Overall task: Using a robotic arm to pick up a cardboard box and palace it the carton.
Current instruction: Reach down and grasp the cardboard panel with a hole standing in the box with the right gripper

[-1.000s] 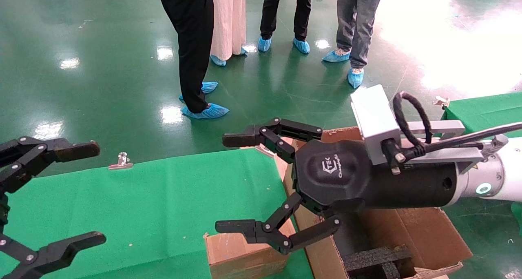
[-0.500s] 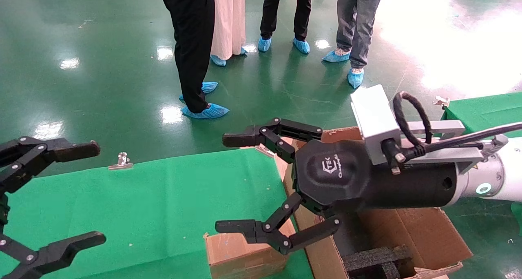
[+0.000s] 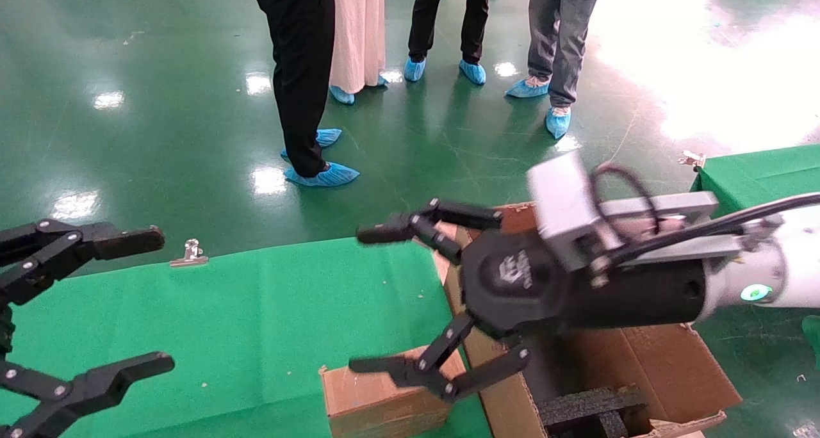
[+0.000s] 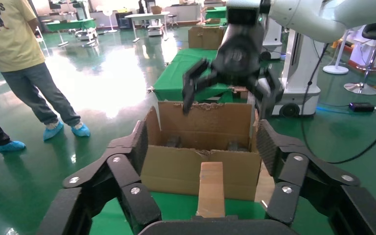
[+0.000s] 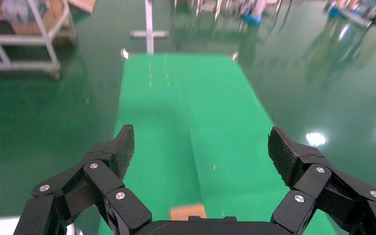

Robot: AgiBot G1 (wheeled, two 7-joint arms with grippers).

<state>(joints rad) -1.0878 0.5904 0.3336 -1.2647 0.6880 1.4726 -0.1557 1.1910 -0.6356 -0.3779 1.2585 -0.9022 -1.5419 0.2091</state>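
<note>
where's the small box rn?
Head view: the cardboard box lies on the green table near its front right edge, right beside the carton. The open right gripper hovers well above it, not touching.

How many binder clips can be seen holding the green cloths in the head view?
2. One binder clip is at the far edge of the near green cloth; another clip is at the right cloth's corner. Others may be hidden.

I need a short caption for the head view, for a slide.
Open right gripper hovers above the cardboard box beside the carton.
</note>
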